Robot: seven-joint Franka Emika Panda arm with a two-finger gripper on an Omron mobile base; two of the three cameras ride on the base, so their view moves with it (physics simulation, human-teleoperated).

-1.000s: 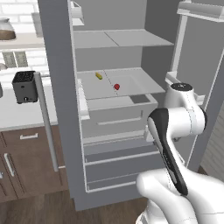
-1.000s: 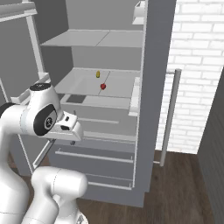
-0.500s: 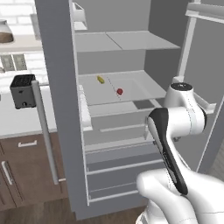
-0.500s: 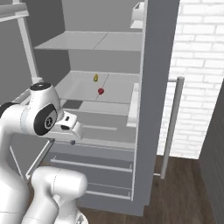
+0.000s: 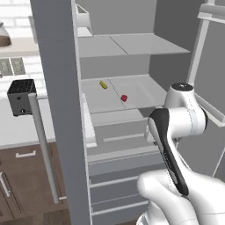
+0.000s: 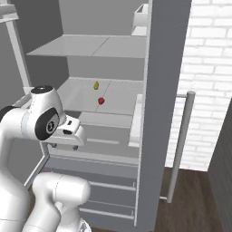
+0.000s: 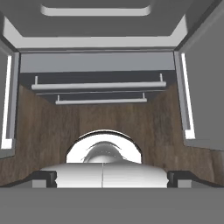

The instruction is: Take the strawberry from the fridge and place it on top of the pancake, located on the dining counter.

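Note:
The fridge (image 5: 57,88) stands open in front of me, its pale shelves in full sight. On the middle shelf lies the tiny red strawberry (image 5: 124,98) (image 6: 101,100), next to a small yellow oblong item (image 5: 103,85). My gripper (image 6: 64,146) hangs in front of the fridge, below shelf height and pointing down, well short of the strawberry. In the hand view the gripper (image 7: 111,179) is open, its fingertips (image 7: 43,178) far apart with nothing between them, over the fridge's lower drawers (image 7: 98,85) and the wood floor. The pancake and the dining counter are out of view.
The open fridge doors (image 6: 165,90) flank the shelves on both sides, with a long bar handle (image 6: 181,140) on the right one. A black toaster (image 5: 21,96) stands on the white wall counter to the left, above brown cabinets (image 5: 26,180). A white brick wall (image 6: 208,68) rises at right.
The whole picture has shifted and the fridge looks larger: the base has driven closer. The gripper has stayed open and the strawberry rests in the same place on its shelf.

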